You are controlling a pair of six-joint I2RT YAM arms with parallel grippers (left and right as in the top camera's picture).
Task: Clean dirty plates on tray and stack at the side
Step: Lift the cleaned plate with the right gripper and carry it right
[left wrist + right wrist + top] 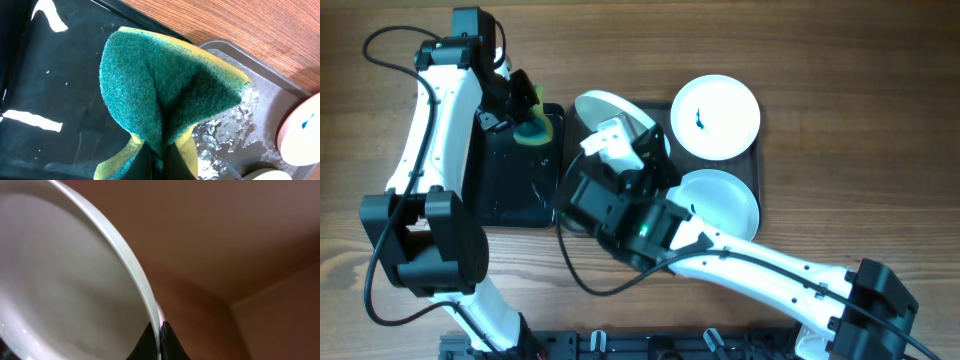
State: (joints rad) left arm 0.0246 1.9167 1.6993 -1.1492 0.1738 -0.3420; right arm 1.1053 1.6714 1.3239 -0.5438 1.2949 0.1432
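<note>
The left fingers (156, 166) pinch a folded green sponge (165, 95) above the glossy black tray (510, 180). The right fingers (158, 342) clamp the rim of a tilted plate (608, 108), raised over the left end of the grey tray (267, 82). It is clean and being carried off to the side. Two more lie in that tray: the far plate (717, 117) is smeared blue, and the near plate (728, 200), partly hidden, shows a blue smear too.

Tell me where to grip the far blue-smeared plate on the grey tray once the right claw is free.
Pinch its rim: the far plate lies flat, so only the edge offers a hold, as the right claw holds the lifted plate. Come from the far side, where the rim seems to overhang the tray; the near side is crowded by the other plate.
</note>
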